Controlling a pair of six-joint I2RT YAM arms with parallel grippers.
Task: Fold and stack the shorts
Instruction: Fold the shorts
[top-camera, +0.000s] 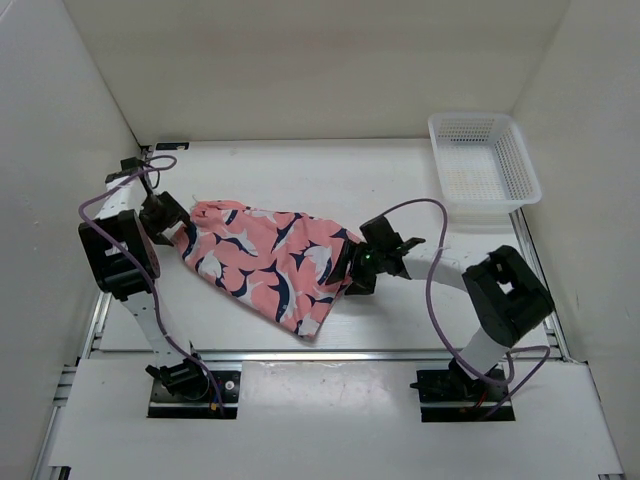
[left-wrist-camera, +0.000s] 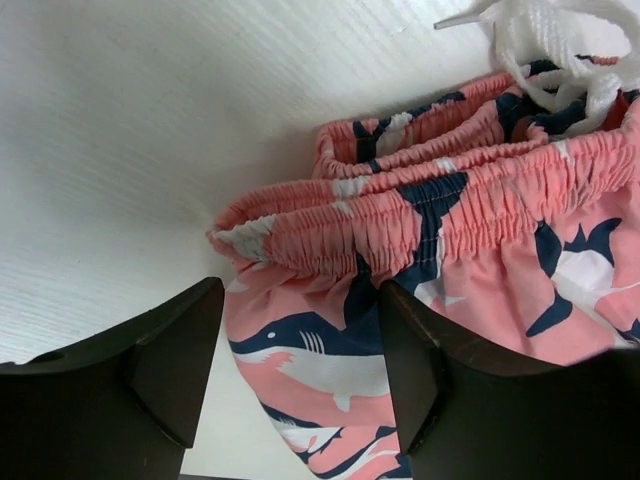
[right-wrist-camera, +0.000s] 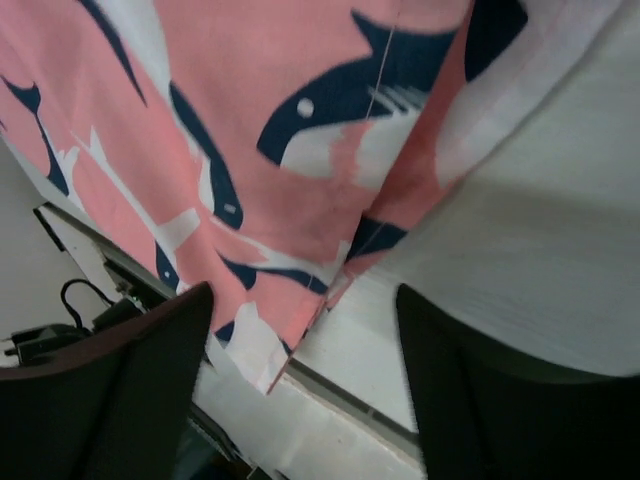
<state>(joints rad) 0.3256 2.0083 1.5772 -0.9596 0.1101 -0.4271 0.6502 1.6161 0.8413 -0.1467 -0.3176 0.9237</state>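
The coral-pink shorts (top-camera: 265, 260) with navy and white shark print lie spread flat on the white table, waistband at the left, legs toward the right and front. My left gripper (top-camera: 180, 232) is at the waistband's left corner. In the left wrist view it (left-wrist-camera: 300, 310) is open, with the gathered waistband (left-wrist-camera: 400, 215) and the white drawstring (left-wrist-camera: 550, 45) just ahead. My right gripper (top-camera: 346, 270) is at the shorts' right edge. In the right wrist view it (right-wrist-camera: 305, 310) is open over the hem (right-wrist-camera: 330, 270), holding nothing.
A white mesh basket (top-camera: 483, 165) stands at the back right. White walls enclose the table on the left, back and right. The table's front edge and metal rail (top-camera: 320, 352) run just in front of the shorts' lowest corner.
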